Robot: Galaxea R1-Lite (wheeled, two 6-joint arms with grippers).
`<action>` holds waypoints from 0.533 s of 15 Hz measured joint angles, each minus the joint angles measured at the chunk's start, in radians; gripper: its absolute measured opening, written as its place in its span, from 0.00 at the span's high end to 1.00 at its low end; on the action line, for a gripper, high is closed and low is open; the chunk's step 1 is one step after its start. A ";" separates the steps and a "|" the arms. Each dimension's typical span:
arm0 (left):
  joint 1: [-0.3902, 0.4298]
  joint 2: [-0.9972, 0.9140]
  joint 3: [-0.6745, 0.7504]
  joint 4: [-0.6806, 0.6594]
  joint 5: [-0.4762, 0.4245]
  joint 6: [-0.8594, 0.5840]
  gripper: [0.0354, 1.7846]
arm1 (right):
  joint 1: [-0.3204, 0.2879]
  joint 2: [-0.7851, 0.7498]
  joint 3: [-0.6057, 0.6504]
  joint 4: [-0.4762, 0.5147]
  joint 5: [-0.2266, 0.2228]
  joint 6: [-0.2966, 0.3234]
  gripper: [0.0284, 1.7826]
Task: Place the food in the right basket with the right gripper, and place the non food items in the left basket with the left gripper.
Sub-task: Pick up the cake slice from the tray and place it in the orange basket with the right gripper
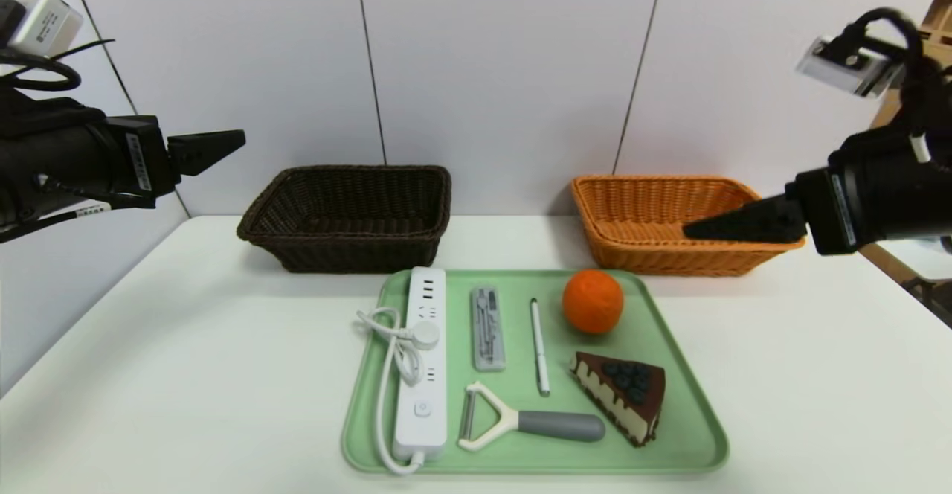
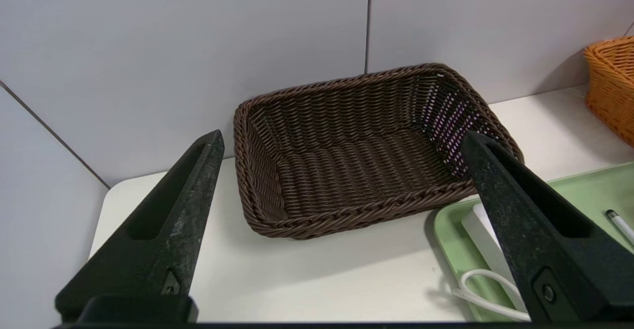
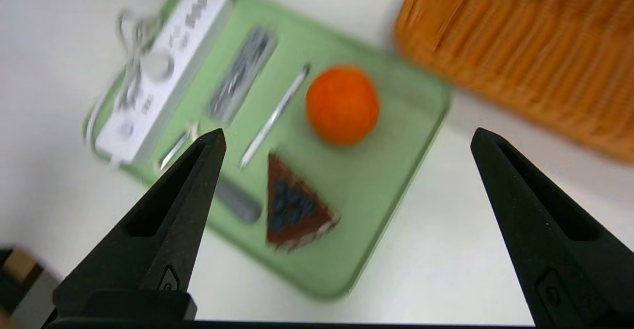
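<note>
A green tray (image 1: 669, 345) holds the orange fruit (image 1: 592, 301), the cake slice (image 1: 623, 393), the white power strip (image 1: 422, 375), the grey case (image 1: 487, 328), the white pen (image 1: 539, 346) and the peeler (image 1: 528, 423). The dark brown basket (image 1: 349, 215) and the orange-tan basket (image 1: 654, 219) stand empty behind the tray. My left gripper (image 1: 230, 140) is open and empty, raised at the far left, facing the dark basket (image 2: 356, 155). My right gripper (image 1: 695, 230) is open and empty, raised at the right by the orange-tan basket, above the table right of the tray; the fruit (image 3: 342, 103) and cake (image 3: 292, 205) show beyond it.
The white table (image 1: 149, 375) ends at grey wall panels behind the baskets. A wooden frame (image 1: 904, 256) stands at the far right edge. The tray (image 3: 396, 170) lies between both arms at the table's front middle.
</note>
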 joint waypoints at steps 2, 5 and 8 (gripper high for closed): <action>0.000 0.005 0.000 0.000 0.002 0.000 0.06 | 0.048 0.032 -0.017 0.175 0.002 -0.006 0.04; -0.001 0.008 0.015 -0.002 0.005 0.044 0.06 | 0.077 0.074 0.037 0.217 -0.005 -0.072 0.04; -0.001 0.006 0.025 -0.002 0.006 0.050 0.06 | 0.091 0.114 0.083 0.216 -0.006 -0.114 0.04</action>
